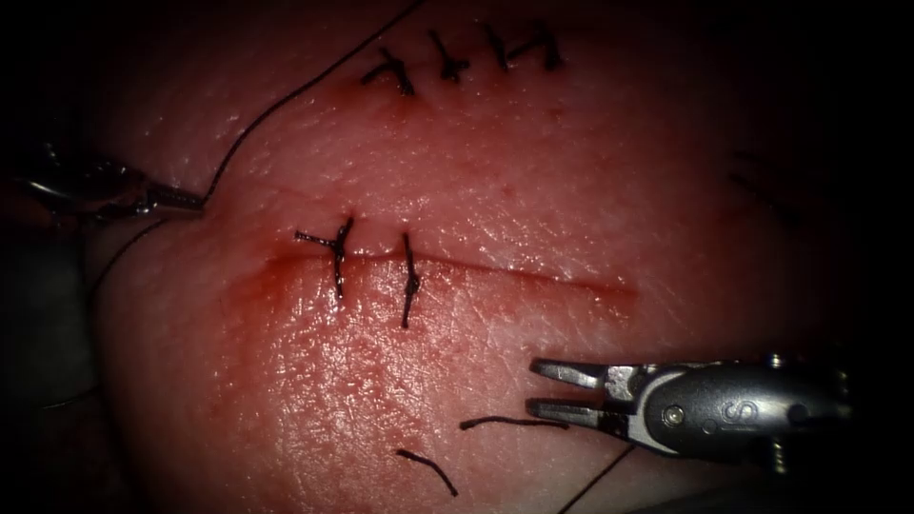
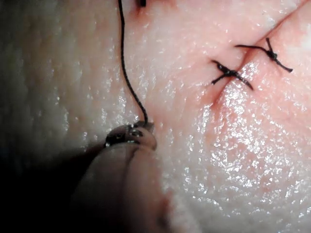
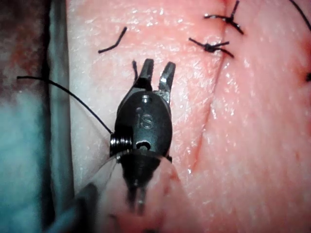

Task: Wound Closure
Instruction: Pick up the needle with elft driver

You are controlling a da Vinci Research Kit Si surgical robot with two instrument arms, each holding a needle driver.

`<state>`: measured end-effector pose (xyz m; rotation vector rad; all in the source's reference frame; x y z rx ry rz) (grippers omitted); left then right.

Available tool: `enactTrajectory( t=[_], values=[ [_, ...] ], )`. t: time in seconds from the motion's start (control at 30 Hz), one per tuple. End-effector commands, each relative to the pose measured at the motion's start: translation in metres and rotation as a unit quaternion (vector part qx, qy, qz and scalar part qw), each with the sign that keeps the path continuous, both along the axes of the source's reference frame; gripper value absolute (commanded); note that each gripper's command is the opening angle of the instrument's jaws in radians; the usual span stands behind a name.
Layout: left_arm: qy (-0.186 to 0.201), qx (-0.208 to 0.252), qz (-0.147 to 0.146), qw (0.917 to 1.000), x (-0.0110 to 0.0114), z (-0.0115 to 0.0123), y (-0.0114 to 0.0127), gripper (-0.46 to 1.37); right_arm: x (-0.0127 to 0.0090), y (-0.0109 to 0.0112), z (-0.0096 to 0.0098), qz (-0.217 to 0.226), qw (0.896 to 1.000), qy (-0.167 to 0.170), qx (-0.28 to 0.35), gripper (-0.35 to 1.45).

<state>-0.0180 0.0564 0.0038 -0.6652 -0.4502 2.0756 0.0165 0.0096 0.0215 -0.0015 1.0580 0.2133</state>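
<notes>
The tissue (image 1: 495, 190) carries a cut (image 1: 533, 274) running across it, with two tied stitches (image 1: 339, 252) (image 1: 409, 281) at its left part. My left tool (image 1: 190, 201) lies just beyond the cut's left end, jaws shut on the thread (image 1: 286, 100), which runs up and away to the right. The same grip shows in the left wrist view, where the thread (image 2: 124, 68) ends at the left tool (image 2: 144, 127). My right tool (image 1: 535, 388) hovers below the cut's right half, jaws open and holding nothing, as the right tool (image 3: 156, 70) also appears from its wrist.
A row of older stitches (image 1: 457, 57) lies at the far side of the tissue. Two cut ends of thread (image 1: 514, 422) (image 1: 428, 471) rest near the right tool's jaws. Red fluid (image 1: 276, 286) stains the tissue below the cut's left end. Another strand (image 1: 600, 476) passes under the right tool.
</notes>
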Motion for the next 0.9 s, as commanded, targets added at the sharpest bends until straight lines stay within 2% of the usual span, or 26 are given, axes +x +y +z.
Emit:
enactTrajectory(
  t=[0.03,0.17,0.23,0.33,0.37,0.43,0.53,0.57,0.6,0.77,0.9],
  values=[
    [-0.01,-0.011,0.003,0.9999,-0.0004,-0.0013,0.0002,-0.35,0.0,-0.0001,0.0,0.003,1.0,0.0,-0.002,-0.11],
    [-0.039,-0.032,0.004,0.9987,-0.002,-0.0054,0.0008,-0.35,-0.0001,-0.0002,0.0002,0.003,1.0,-0.001,-0.004,-0.13],
    [-0.061,-0.04,0.012,0.9972,-0.0034,-0.0082,0.0013,-0.35,0.0,-0.0003,0.0004,0.004,1.0,-0.001,-0.005,-0.14],
    [-0.078,-0.063,0.022,0.9948,-0.005,-0.0109,0.0019,-0.35,0.0,-0.0004,0.0006,0.004,1.0,-0.001,-0.007,-0.15],
    [-0.094,-0.074,0.025,0.9925,-0.0062,-0.0126,0.0025,-0.35,0.0,-0.0004,0.0007,0.004,1.0,-0.001,-0.007,-0.17],
    [-0.111,-0.088,0.029,0.9895,-0.0075,-0.014,0.003,-0.35,0.0,-0.0005,0.0009,0.004,1.0,-0.001,-0.008,-0.17],
    [-0.145,-0.113,0.035,0.9823,-0.0111,-0.0166,0.0044,-0.35,0.0001,-0.0007,0.0011,0.004,1.0,-0.001,-0.01,-0.18],
    [-0.146,-0.116,0.038,0.9818,-0.0114,-0.0168,0.0045,-0.35,0.0001,-0.0007,0.0011,0.004,1.0,-0.001,-0.011,-0.18],
    [-0.148,-0.126,0.042,0.9799,-0.0134,-0.0176,0.0052,-0.35,0.0001,-0.0007,0.0013,0.005,1.0,0.0,-0.012,-0.19],
    [-0.15,-0.152,0.052,0.9755,-0.0179,-0.0189,0.007,-0.35,0.0001,-0.0009,0.0015,0.005,1.0,0.0,-0.014,-0.2],
    [-0.156,-0.165,0.055,0.9723,-0.0206,-0.019,0.0083,-0.35,0.0001,-0.001,0.0017,0.004,1.0,-0.001,-0.015,-0.21]
  ],
)
